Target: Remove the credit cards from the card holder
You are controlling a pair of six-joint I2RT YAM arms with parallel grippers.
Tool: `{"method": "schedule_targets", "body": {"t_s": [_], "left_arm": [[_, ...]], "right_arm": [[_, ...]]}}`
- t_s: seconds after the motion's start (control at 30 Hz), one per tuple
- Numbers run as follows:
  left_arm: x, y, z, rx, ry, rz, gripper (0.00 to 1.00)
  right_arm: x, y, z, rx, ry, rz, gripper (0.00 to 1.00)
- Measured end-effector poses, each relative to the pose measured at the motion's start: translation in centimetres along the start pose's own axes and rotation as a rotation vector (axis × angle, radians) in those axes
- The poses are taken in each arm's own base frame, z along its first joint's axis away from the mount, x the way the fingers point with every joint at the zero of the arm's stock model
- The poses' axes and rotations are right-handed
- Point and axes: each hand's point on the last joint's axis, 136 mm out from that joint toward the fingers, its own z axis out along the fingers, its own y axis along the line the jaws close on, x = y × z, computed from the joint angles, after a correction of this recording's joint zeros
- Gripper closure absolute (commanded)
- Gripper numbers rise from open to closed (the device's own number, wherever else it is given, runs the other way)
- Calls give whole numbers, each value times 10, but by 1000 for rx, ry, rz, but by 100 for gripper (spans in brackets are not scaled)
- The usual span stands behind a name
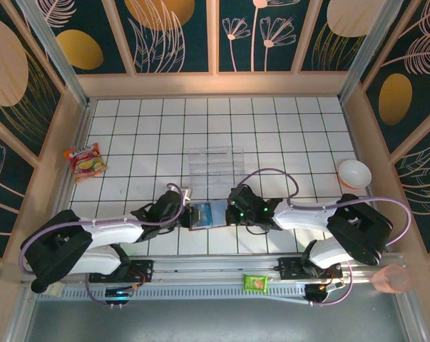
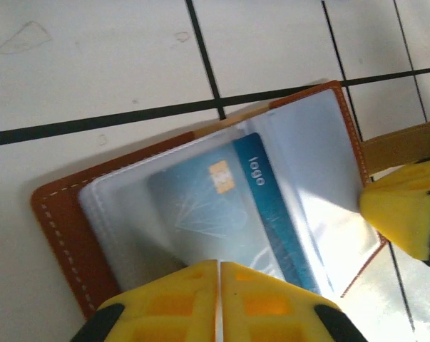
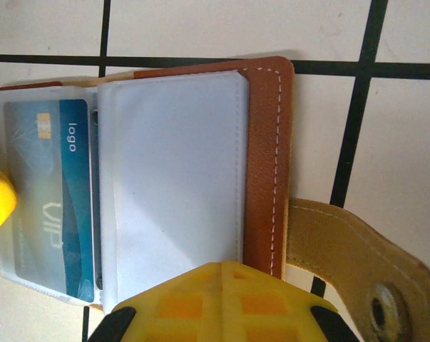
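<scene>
**Desk:** What's nearest you?

**Me:** On the rail at the near edge lies a green snack packet (image 1: 256, 283). A pinkish cup (image 1: 393, 278) stands off to the right.

**Desk:** And the hands?

**Me:** Both reach in over the tabletop (image 1: 129, 142) and meet at the card holder (image 1: 202, 216). It lies open and flat on the white tiles, in the near middle. My left hand (image 2: 219, 267) has its yellow fingers slightly apart, tips over the holder's near edge. I cannot tell whether they pinch a sleeve or only press down. My right hand (image 3: 222, 269) looks much the same from its own camera, but with fingers closed against each other at the brown leather (I can't make out anything between them).

**Desk:** Where's the card?

**Me:** A blue credit card (image 2: 232, 206) with a gold chip and the word "logo" sits inside a clear sleeve, running under my left fingertips. The next sleeve (image 3: 172, 178) shows pale and blank. Past the stitched leather, the closing tab (image 3: 343, 249) with its snap sticks out flat.

**Desk:** Are the hands touching?

**Me:** No. In the left wrist view one right fingertip (image 2: 400, 214) sits at the holder's edge just below the tab, apart from the left fingers.

**Desk:** Farther out?

**Me:** Just beyond the holder is a clear plastic box (image 1: 215, 167). A white bowl (image 1: 354, 173) sits at the right edge and an orange snack packet (image 1: 86, 160) at the left.
</scene>
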Motion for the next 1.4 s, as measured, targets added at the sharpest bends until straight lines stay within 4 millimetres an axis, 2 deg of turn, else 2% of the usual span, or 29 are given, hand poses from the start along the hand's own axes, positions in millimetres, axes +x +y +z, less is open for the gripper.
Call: {"method": "schedule_targets", "body": {"t_s": [0.23,0.4,0.47,0.6,0.7,0.83,1.03,1.1,1.27,1.4], "left_arm": [[-4,-2,-1,7,-18,2,84],[-11,0,-14,-17,-61,3,89],[-13,2,-15,-29,-69,6,90],[-5,12,-9,-67,-39,6,90],[-5,13,-6,-71,-41,7,91],[-7,13,-5,-72,-47,15,94],[-10,11,-2,-68,-54,25,96],[-10,11,-2,-67,-55,25,96],[-10,10,-3,-63,-55,25,92],[-16,2,-15,-39,-80,29,93]], "right_arm": [[-1,1,-1,-2,-3,-2,97],[-4,8,-12,-21,-15,-34,86],[-11,17,-19,-40,-30,-52,82],[-34,49,-35,-110,-80,-93,71],[-44,71,-43,-172,-94,-121,69],[-47,90,-36,-252,-62,-122,68],[-34,71,7,-220,58,-47,67],[-32,65,13,-206,76,-19,67],[-34,60,16,-196,76,29,66],[-34,59,17,-192,73,43,67]]}}
